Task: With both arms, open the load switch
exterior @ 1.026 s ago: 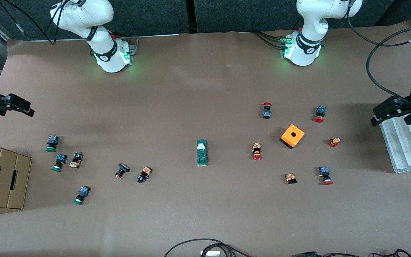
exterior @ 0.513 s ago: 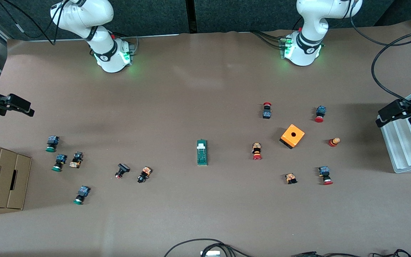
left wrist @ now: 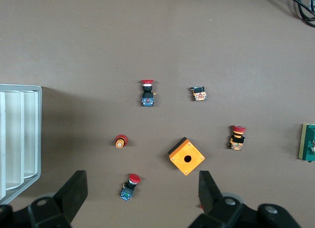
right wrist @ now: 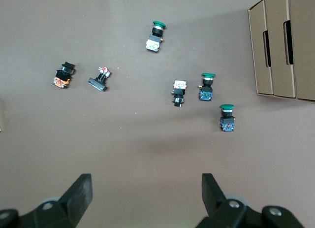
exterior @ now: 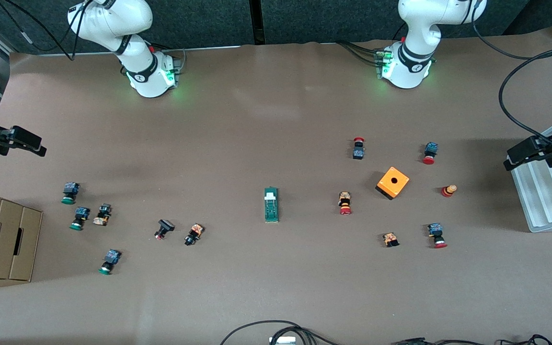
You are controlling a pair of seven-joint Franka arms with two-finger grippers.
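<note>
The load switch (exterior: pixel 271 204), a narrow dark-green block with a white piece at the end toward the robots' bases, lies flat at the middle of the table. Only one long side shows at the edge of the left wrist view (left wrist: pixel 308 142). My left gripper (exterior: pixel 515 158) hangs open and empty over the table's left-arm end, by the white tray; in its own view (left wrist: pixel 141 183) it is high above a red-capped button (left wrist: pixel 130 186). My right gripper (exterior: pixel 34 143) hangs open and empty over the right-arm end, above bare table (right wrist: pixel 145 183). Both are well apart from the switch.
An orange cube with a hole (exterior: pixel 393 182) and several red-capped buttons lie toward the left arm's end. Several green-capped and black buttons (exterior: pixel 79 218) lie toward the right arm's end. There is a cardboard box (exterior: pixel 3 235) there, a white ribbed tray (exterior: pixel 549 196) at the left arm's end, and cables (exterior: pixel 281 330) at the front edge.
My left gripper has drifted a little outward toward the white tray. The right arm and the load switch have not moved.
</note>
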